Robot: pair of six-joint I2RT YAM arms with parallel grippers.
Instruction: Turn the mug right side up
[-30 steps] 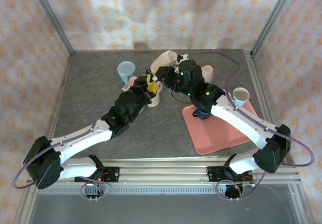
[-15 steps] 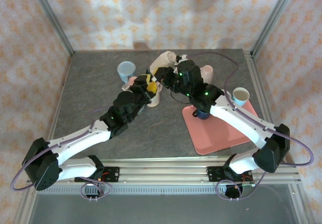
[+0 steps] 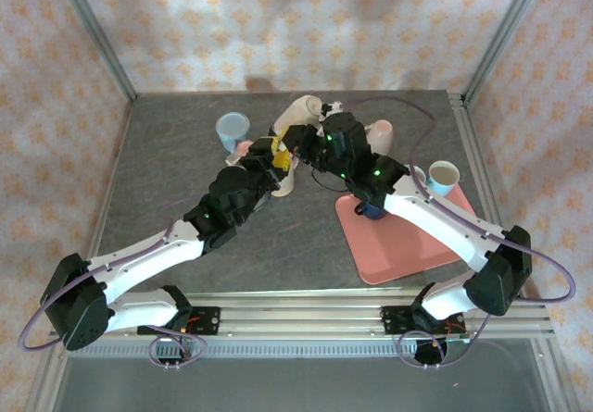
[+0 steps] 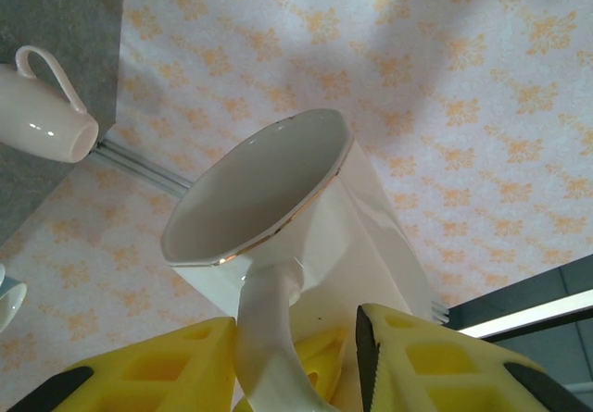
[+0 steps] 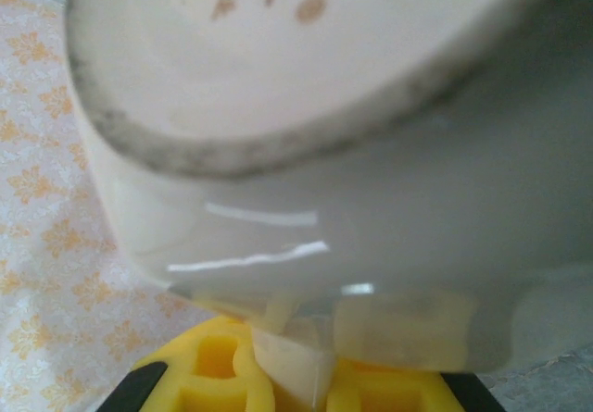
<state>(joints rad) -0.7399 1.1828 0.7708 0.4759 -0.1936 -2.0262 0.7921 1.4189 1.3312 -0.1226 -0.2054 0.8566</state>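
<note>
The mug point(image 4: 357, 245), seemingly slick and breakable, is being pinched by the near-shut right claw point(image 5: 292, 366); its handle point(image 4: 264, 338), the surest hold, is being straddled by the part-open left claw point(image 4: 295, 324).

Small drifts only: you are easing both arms in on the raised mug point(image 3: 298, 112).
The right gripper point(image 3: 315, 134) is creeping left and slightly toward the near edge. Its forearm is swinging along, and its purple cable point(image 3: 416, 173) is bowing out beside the blue cup point(image 3: 444, 177). The left gripper point(image 4: 296, 343) is drawing its jaws a touch nearer about the mug's handle. The left arm's shoulder block point(image 3: 76, 305) is staying still by the near rail.
</note>
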